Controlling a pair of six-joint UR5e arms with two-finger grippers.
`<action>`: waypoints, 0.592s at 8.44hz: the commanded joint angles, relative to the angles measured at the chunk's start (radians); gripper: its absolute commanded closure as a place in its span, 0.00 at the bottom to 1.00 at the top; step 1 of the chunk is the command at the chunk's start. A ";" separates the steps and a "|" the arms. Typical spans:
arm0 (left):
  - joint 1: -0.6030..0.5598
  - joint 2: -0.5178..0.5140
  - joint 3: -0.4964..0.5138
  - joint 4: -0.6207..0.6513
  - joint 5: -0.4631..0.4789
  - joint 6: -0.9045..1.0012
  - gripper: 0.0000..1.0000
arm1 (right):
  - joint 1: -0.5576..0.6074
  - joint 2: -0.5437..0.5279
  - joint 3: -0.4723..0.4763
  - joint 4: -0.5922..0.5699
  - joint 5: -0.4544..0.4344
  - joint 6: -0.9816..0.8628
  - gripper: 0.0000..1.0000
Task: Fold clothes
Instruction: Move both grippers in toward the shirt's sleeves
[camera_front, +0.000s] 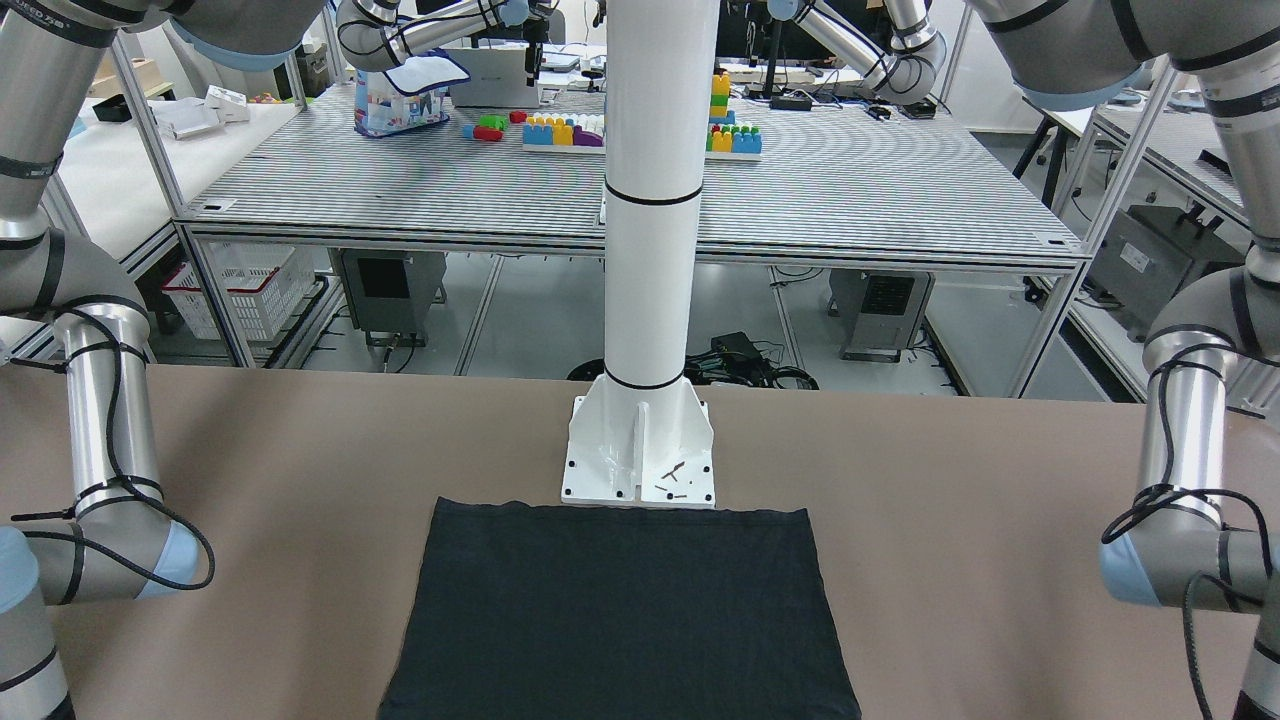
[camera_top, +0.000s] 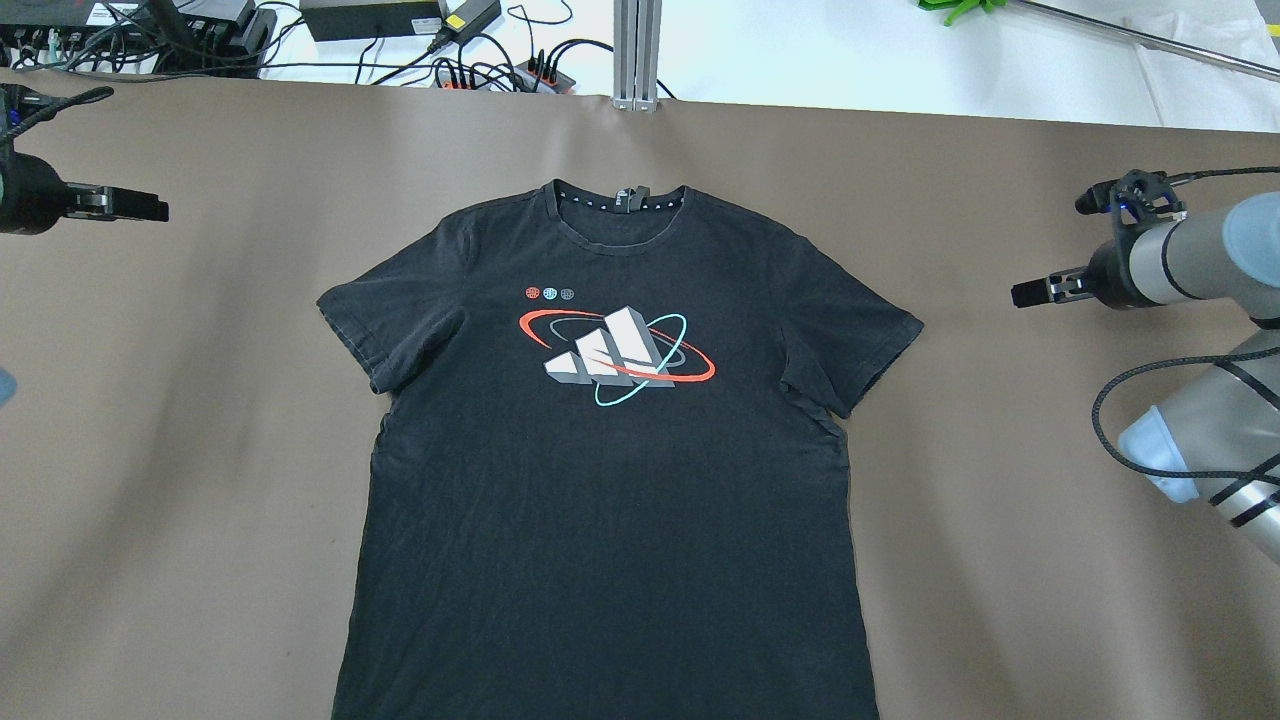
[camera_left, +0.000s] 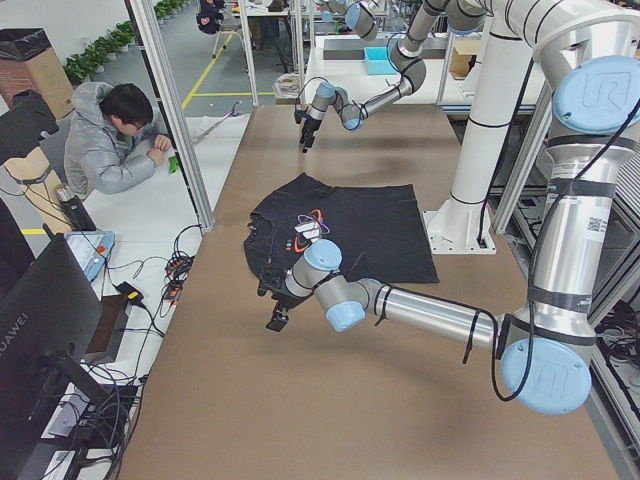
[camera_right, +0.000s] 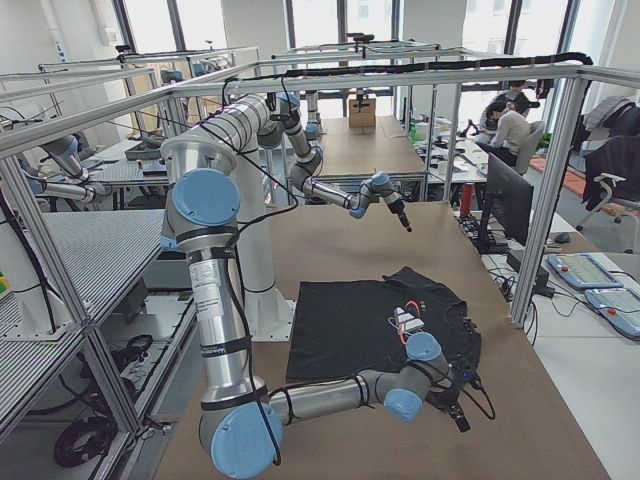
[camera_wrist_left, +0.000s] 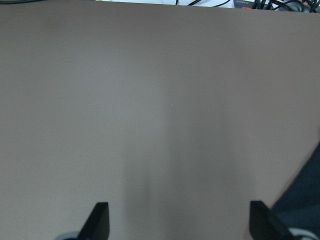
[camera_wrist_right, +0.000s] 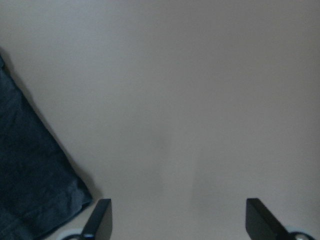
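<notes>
The left claw has its fingers wide apart and holds nothing; it hangs over the bare table. The right claw is the same: fingers apart, empty. Inward from each claw, between the two, the black T-shirt lies flat with its print upward. Its long axis runs across the line joining the claws, with the collar away from the robot. The right claw seems nearer to a sleeve, so I judge that it has the shorter reach.
</notes>
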 joint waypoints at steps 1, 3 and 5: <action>0.051 -0.042 0.053 -0.044 0.047 -0.067 0.00 | -0.087 0.052 -0.057 0.061 -0.094 0.135 0.06; 0.065 -0.056 0.062 -0.044 0.065 -0.069 0.00 | -0.144 0.066 -0.057 0.064 -0.153 0.198 0.06; 0.065 -0.059 0.062 -0.044 0.065 -0.070 0.00 | -0.163 0.069 -0.070 0.068 -0.165 0.207 0.06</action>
